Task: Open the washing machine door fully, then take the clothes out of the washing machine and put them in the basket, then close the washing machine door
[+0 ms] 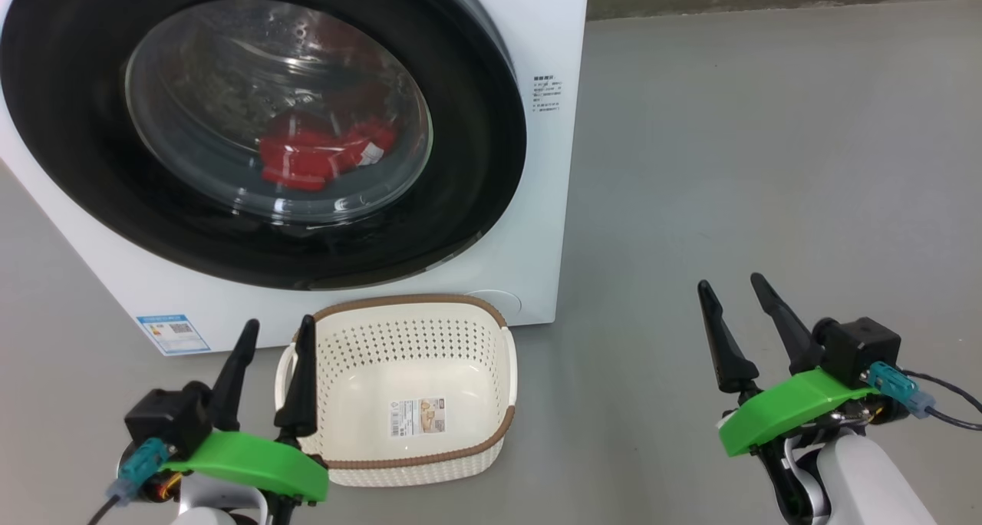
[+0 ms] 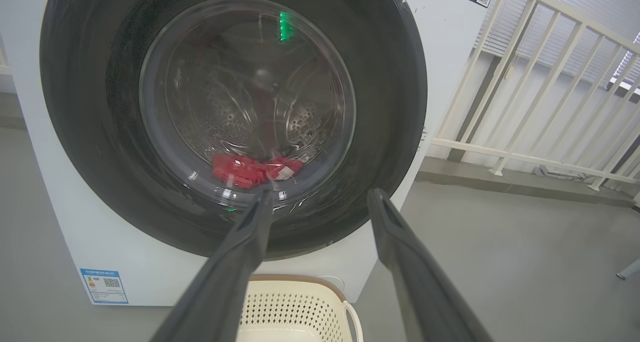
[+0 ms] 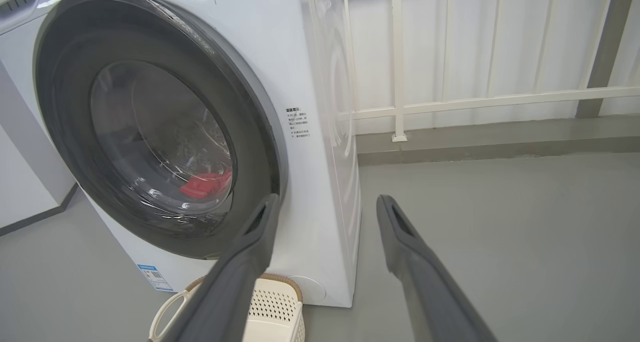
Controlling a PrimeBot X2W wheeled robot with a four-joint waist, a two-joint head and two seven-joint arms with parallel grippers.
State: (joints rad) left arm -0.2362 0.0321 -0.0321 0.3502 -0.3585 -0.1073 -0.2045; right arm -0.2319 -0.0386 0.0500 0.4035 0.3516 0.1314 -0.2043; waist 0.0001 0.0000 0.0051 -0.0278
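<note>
The white washing machine [image 1: 548, 164] stands ahead with its round black-rimmed door [image 1: 460, 179] shut or nearly shut against the front. Red clothes [image 1: 322, 156] lie behind the glass at the bottom of the drum, also seen as clothes [image 2: 250, 169] and clothes [image 3: 207, 184]. The cream basket [image 1: 414, 433] with a brown rim sits empty on the floor in front of the machine. My left gripper [image 1: 276, 329] is open at the basket's left side, nothing between its fingers. My right gripper [image 1: 733, 287] is open over bare floor to the right of the machine.
Grey floor [image 1: 767, 164] stretches to the right of the machine. A white railing [image 3: 450, 104] on a low kerb runs behind and beside it. A blue energy label [image 1: 173, 333] marks the machine's lower left front.
</note>
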